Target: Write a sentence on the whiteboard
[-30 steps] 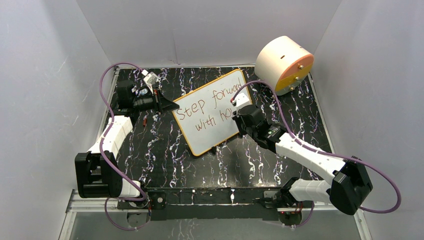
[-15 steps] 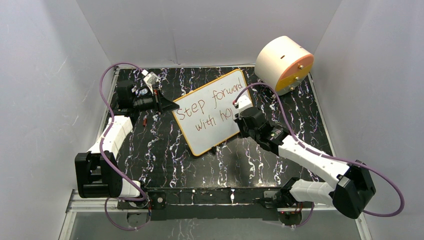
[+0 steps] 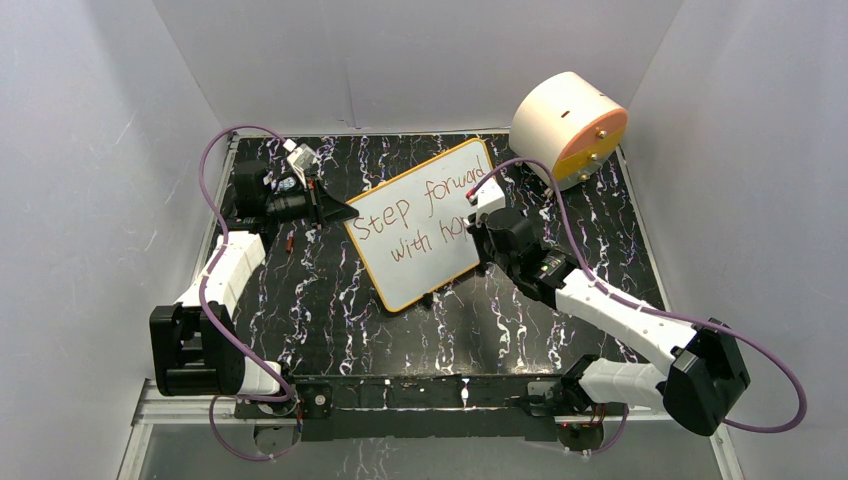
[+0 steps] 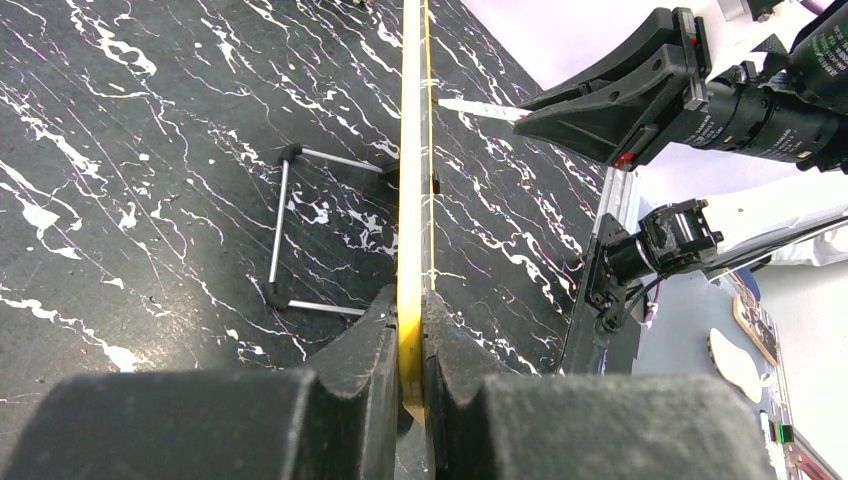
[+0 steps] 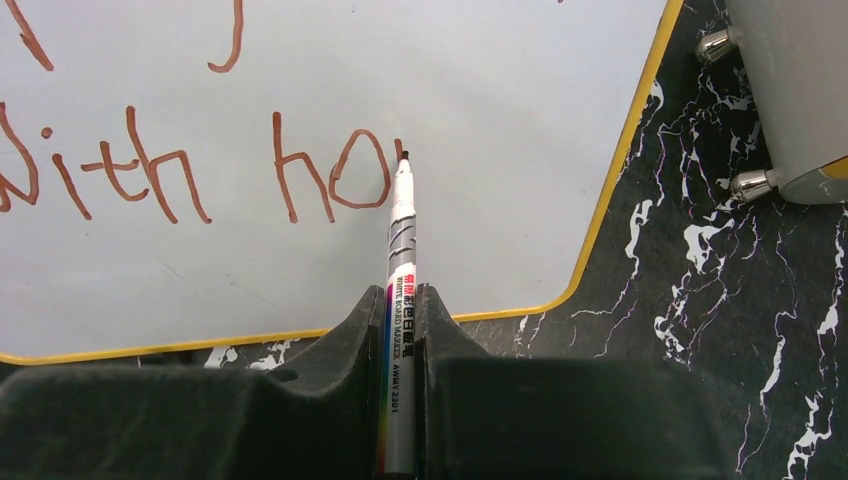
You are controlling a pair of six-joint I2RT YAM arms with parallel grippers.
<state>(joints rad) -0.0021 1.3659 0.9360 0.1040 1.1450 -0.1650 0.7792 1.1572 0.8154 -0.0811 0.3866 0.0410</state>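
The whiteboard (image 3: 425, 275), white with a thin orange-yellow frame, stands tilted at the middle of the dark marbled table. On it the sentence (image 3: 415, 215) reads "Step forward" and, below, "with ho" (image 5: 180, 165) in reddish-brown. My left gripper (image 3: 335, 212) is shut on the board's left edge; the yellow frame (image 4: 411, 150) runs between its pads (image 4: 375, 330). My right gripper (image 5: 402, 305) is shut on a silver whiteboard marker (image 5: 400, 250). The marker's tip touches the board just right of the "o", at the top of a new stroke. In the top view the right gripper (image 3: 476, 230) covers the end of the second line.
A round peach-and-orange drum (image 3: 568, 128) lies at the back right, close to the board's far corner; its metal studs (image 5: 750, 185) show beside the frame. A wire stand (image 4: 285, 230) props the board from behind. A small red object (image 3: 290, 243) lies near the left gripper. White walls enclose the table.
My right gripper has shifted slightly up the board with the marker. The left gripper and the board have not moved.
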